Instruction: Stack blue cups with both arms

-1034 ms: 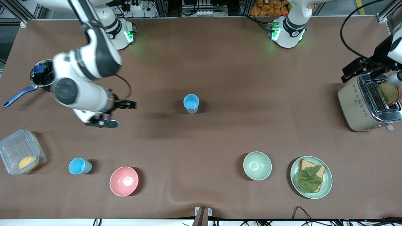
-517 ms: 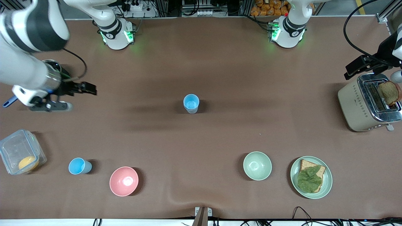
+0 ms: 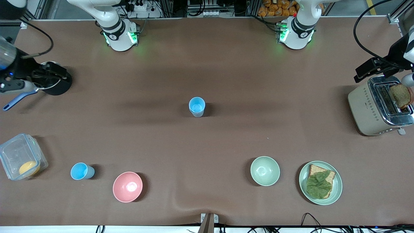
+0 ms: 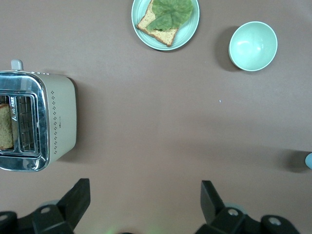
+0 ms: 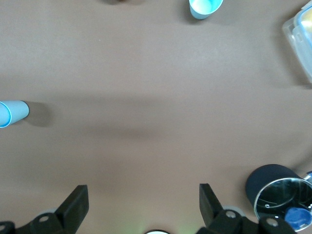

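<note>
A blue cup [image 3: 197, 106] stands upright mid-table; a second rim below its top looks like another cup nested in it. It also shows in the right wrist view [image 5: 10, 113], and its edge shows in the left wrist view [image 4: 309, 161]. A single blue cup [image 3: 81, 171] stands beside the pink bowl [image 3: 127, 186], also seen in the right wrist view [image 5: 204, 7]. My right gripper [image 3: 45, 76] [image 5: 144, 192] is open and empty over the dark pot [image 3: 53, 82]. My left gripper [image 3: 368, 69] [image 4: 145, 187] is open and empty, up in the air by the toaster [image 3: 376, 106].
A clear container [image 3: 21, 156] with something orange stands at the right arm's end. A pale green bowl [image 3: 265, 171] and a plate with bread and a leaf [image 3: 320, 183] lie toward the left arm's end. The toaster holds a toast slice [image 3: 400, 95].
My right arm has swung away from the table's middle toward its own end and now hangs over the pot. The left gripper and both cups have hardly moved.
</note>
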You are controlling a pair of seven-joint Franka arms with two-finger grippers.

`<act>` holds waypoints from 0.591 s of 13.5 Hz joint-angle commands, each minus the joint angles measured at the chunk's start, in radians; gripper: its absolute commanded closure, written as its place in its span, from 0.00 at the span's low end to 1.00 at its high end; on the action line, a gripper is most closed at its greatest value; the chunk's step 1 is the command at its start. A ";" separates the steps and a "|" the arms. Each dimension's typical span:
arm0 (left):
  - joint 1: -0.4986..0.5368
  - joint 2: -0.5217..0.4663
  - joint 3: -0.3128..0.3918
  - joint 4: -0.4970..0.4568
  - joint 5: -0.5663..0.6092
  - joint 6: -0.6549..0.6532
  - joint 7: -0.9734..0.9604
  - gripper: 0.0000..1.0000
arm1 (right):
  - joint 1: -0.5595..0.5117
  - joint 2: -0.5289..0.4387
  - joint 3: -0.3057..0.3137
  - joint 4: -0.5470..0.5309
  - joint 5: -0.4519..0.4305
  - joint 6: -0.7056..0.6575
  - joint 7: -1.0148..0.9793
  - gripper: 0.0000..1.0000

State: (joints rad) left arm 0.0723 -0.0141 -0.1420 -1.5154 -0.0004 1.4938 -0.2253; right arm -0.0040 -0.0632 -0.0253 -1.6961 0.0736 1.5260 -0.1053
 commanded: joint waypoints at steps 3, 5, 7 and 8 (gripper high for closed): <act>0.017 -0.044 -0.005 0.007 -0.007 -0.064 0.027 0.00 | -0.053 -0.007 0.021 0.026 -0.017 -0.024 -0.060 0.00; 0.017 -0.044 -0.002 0.006 -0.007 -0.076 0.030 0.00 | -0.051 -0.001 0.021 0.048 -0.017 -0.026 -0.060 0.00; 0.017 -0.043 -0.002 0.003 -0.009 -0.076 0.031 0.00 | -0.051 0.011 0.022 0.099 -0.015 -0.038 -0.047 0.00; 0.017 -0.041 -0.004 -0.002 -0.009 -0.078 0.031 0.00 | -0.053 0.019 0.022 0.124 -0.015 -0.068 -0.045 0.00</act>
State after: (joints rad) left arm 0.0774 -0.0481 -0.1411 -1.5102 -0.0004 1.4301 -0.2252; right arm -0.0340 -0.0632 -0.0232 -1.6374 0.0720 1.5066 -0.1507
